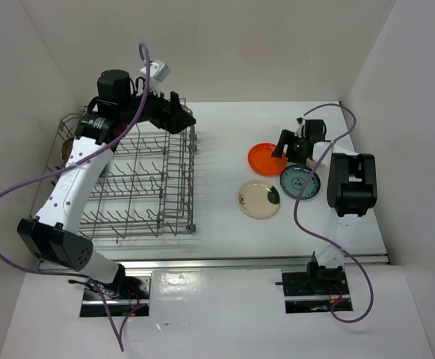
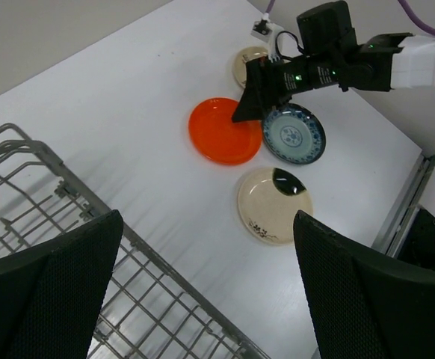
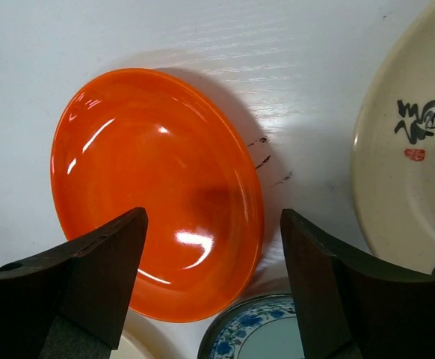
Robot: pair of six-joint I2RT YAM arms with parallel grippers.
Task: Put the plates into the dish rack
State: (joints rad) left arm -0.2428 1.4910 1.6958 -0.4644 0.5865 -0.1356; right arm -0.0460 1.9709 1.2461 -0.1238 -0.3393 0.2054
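The grey wire dish rack (image 1: 139, 183) stands at the left; its corner shows in the left wrist view (image 2: 60, 247). My left gripper (image 1: 176, 116) hangs open and empty above the rack's far right corner (image 2: 202, 292). The orange plate (image 1: 262, 158) lies flat on the table. My right gripper (image 1: 283, 146) is open just above it, with the plate's rim (image 3: 154, 191) between the jaws (image 3: 210, 284). A blue-and-white plate (image 1: 301, 182) and a beige plate (image 1: 258, 199) lie beside it. A second beige plate (image 2: 246, 63) lies behind the right gripper.
White walls close in the table at the back and both sides. A dark gold round edge (image 1: 66, 144) shows at the rack's far left, mostly hidden by the left arm. Purple cables (image 1: 307, 217) hang from both arms. Bare white table (image 1: 221, 202) lies between rack and plates.
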